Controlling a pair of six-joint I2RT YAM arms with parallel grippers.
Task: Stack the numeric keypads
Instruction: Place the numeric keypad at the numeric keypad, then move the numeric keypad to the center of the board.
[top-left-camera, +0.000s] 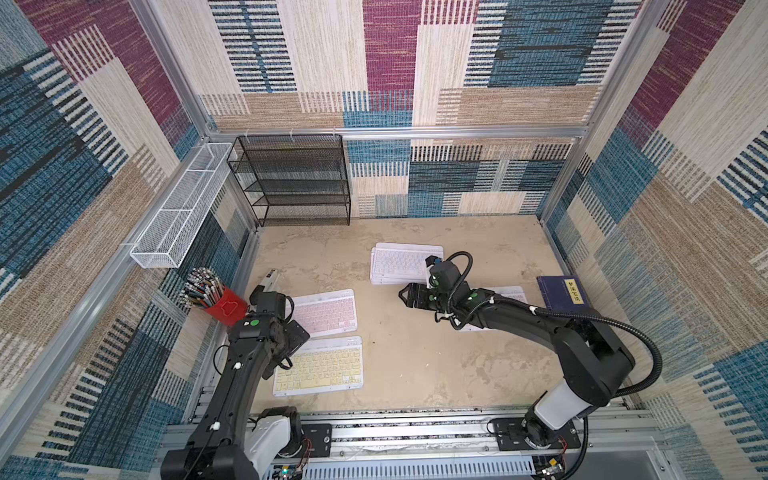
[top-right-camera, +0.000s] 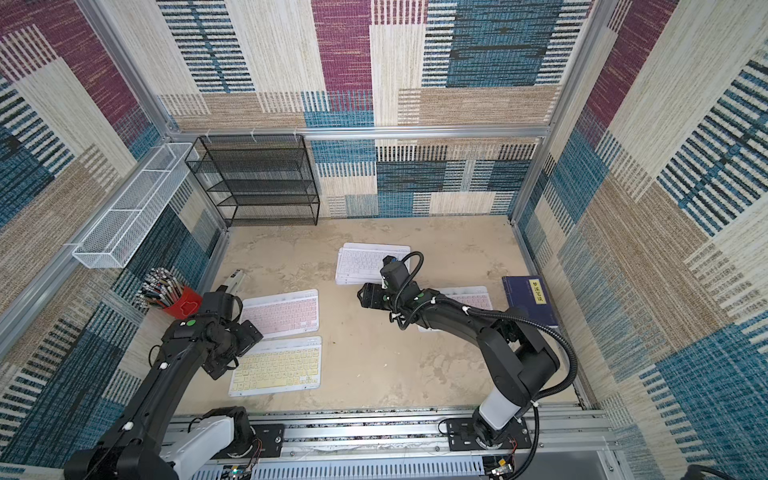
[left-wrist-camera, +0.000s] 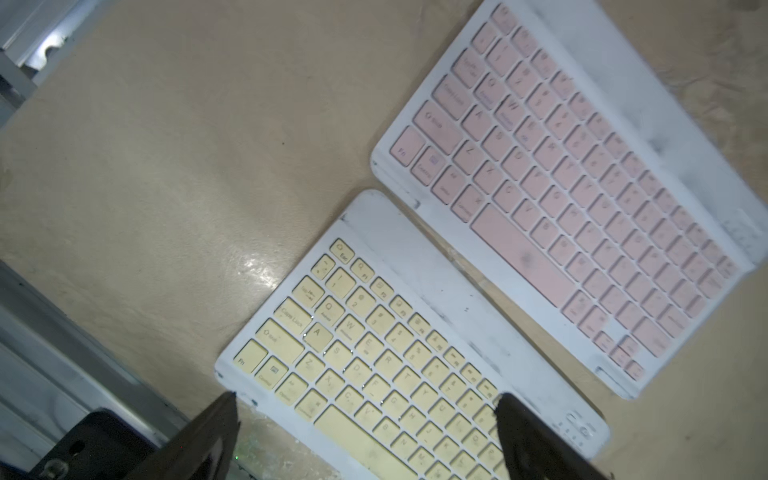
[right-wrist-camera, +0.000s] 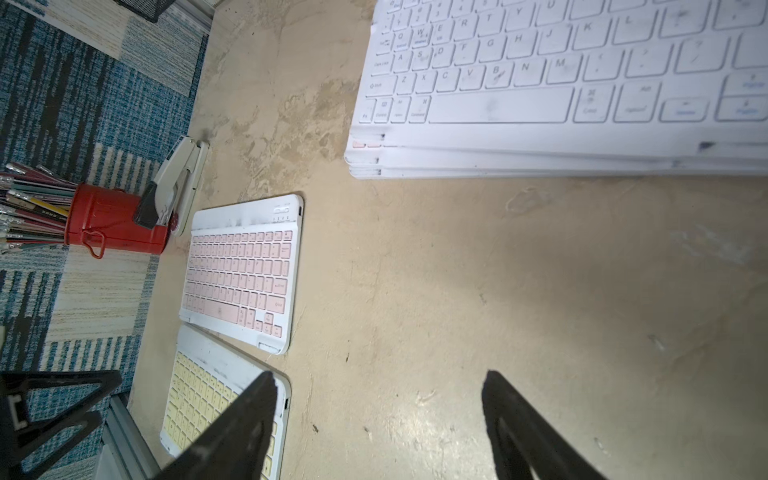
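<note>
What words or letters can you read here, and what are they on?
"Z X C V B N M": key row on the white keyboard.
"Caps Lock", "Esc", "Fn": keys on the yellow keyboard.
"Fn": corner key on the pink keyboard; the rest mostly blurred.
Yellow label on the blue book: Chinese characters, too small to read.

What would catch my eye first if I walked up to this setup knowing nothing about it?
Probably the pile of white-framed keypads at the far middle of the table, a white-keyed one on top. Nearer, on the left, a pink keypad and a yellow keypad lie side by side, with the left gripper open above the yellow one. The right gripper hangs open and empty over bare table.
</note>
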